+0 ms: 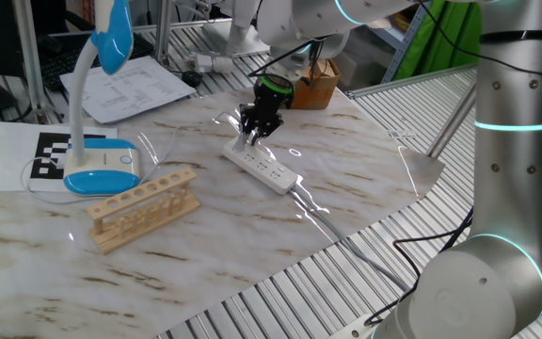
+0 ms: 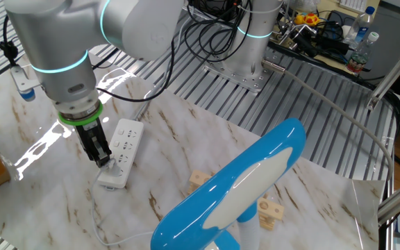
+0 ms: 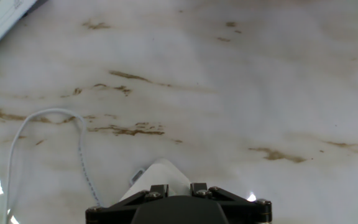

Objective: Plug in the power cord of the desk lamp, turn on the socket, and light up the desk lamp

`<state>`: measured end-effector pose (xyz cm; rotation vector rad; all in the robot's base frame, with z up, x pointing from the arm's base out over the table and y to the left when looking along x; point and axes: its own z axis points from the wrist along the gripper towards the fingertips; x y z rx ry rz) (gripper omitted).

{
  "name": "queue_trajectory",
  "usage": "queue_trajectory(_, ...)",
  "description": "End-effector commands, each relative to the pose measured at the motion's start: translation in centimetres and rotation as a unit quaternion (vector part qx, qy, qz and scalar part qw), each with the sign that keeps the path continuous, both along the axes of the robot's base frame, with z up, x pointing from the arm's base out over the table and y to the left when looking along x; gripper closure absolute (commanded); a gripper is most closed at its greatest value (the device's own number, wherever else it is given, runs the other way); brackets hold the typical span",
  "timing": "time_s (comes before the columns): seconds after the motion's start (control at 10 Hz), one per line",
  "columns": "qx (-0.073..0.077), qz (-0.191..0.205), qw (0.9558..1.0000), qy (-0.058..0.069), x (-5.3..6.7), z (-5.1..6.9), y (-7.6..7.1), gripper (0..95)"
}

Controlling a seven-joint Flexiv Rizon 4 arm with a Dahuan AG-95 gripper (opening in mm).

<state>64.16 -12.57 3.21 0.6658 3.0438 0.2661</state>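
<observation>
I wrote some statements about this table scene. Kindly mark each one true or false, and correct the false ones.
1. The end effector is at one end of the socket. True.
2. The desk lamp is lying on its side. False: it stands upright on its base.
3. A wooden rack stands on the table in front of the lamp's base. True.
4. The end effector points sideways, level with the table. False: it points down at the socket.
5. The socket lies flat on the marble-patterned table. True.
6. The power cord is wound around the lamp's neck. False: the thin white cable lies in a loop on the table near the end effector.
</observation>
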Motion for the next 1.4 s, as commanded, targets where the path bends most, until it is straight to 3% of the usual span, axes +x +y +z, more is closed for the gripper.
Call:
queue_trajectory(0.1,-0.001,0.000,1.0000,0.000,0.0,-0.1,0.0,76.0)
queue_trajectory(0.6,-0.004,0.007,0.9999,-0.007,0.0,-0.3,0.0,76.0)
queue_trajectory(0.8,-0.017,0.024,0.9995,-0.012,0.1,-0.3,0.0,76.0)
queue_trajectory(0.9,-0.018,0.026,0.9994,-0.014,0.1,-0.4,0.0,57.0)
queue_trajectory(1.2,-0.018,0.030,0.9992,-0.019,0.2,-1.3,-0.1,57.0)
queue_trajectory(1.4,-0.019,0.022,0.9996,-0.007,0.2,-0.9,0.0,57.0)
